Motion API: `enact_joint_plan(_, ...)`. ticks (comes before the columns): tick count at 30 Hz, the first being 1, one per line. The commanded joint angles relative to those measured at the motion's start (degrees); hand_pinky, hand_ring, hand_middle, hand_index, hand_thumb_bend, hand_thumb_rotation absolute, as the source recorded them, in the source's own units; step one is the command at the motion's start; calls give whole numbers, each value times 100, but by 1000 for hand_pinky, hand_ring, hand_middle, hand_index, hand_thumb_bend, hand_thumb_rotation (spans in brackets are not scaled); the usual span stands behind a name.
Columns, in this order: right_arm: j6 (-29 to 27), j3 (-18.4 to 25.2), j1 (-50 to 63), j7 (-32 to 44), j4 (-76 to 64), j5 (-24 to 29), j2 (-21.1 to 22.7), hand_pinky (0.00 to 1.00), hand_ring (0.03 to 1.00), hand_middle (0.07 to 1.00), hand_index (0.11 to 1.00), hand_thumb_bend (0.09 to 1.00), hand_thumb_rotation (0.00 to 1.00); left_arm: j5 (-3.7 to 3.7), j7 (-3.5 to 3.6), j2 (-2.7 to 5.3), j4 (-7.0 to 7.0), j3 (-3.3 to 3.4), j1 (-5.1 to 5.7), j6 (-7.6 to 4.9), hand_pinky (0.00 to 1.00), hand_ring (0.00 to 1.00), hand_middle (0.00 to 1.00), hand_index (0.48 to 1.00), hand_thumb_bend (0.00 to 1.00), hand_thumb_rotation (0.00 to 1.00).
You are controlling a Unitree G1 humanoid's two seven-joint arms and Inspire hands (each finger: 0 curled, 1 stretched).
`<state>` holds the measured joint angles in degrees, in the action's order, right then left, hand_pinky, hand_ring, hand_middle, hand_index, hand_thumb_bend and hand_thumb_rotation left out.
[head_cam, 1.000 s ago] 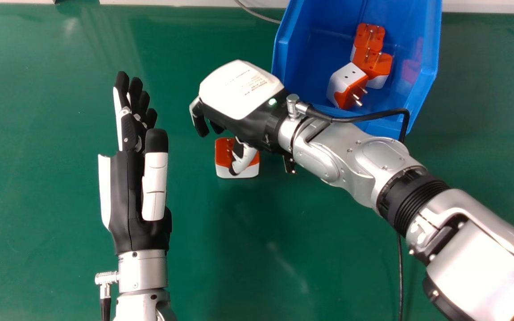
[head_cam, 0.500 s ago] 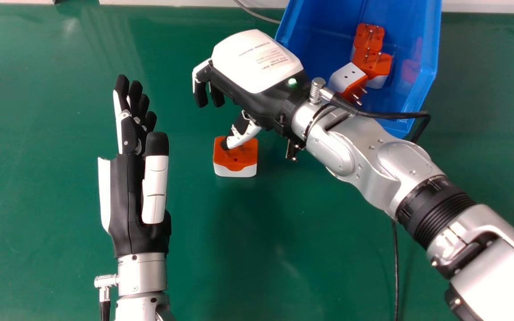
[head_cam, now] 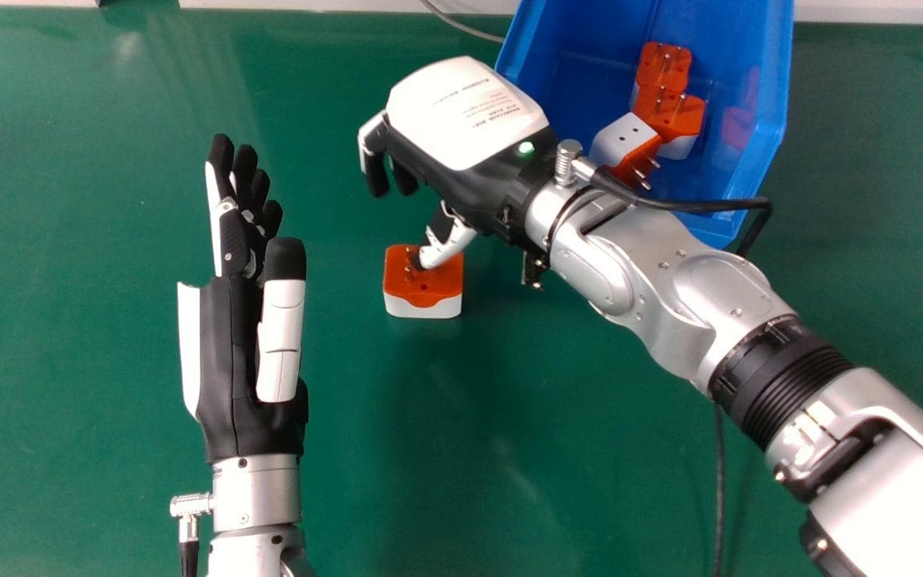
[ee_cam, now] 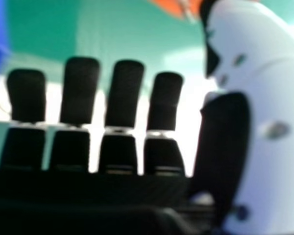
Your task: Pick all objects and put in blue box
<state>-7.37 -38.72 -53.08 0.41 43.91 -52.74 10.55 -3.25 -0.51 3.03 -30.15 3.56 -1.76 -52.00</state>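
Green table surface [head_cam: 109,449] carries one orange-and-white plug adapter [head_cam: 423,296], pins up, left of and nearer than the blue box [head_cam: 767,160]. We judge it light, stiff and smooth, best held by opposite sides, clear of the pins. Right hand [head_cam: 477,188]: fingers loosely bent, grasping nothing; thumb contact we cannot confirm. Left hand [head_cam: 225,361]: fingers released. We count three similar adapters [head_cam: 674,120] inside the box.
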Motion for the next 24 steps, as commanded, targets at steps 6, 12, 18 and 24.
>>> enact_joint_plan(6,959,-128,-24,1165,-712,-259,-45,302,401,519,536,521,2,1,27,120,123,-43,56,-135,1000,1000,1000,1000,806,897)
enact_joint_plan(12,1322,-180,-72,1938,-799,-245,-105,307,402,521,532,519,2,-28,48,126,111,-46,52,-141,1000,1000,1000,1000,806,897)
enact_joint_plan(18,1370,-185,-66,2174,-817,-200,-124,420,522,617,613,615,38,-19,44,134,79,-41,43,-160,1000,1000,1000,1000,804,898)
enact_joint_plan(24,1340,-218,-99,2302,-782,-170,-132,536,617,694,691,693,82,-23,25,156,78,-38,21,-137,1000,1000,1000,1000,804,897)
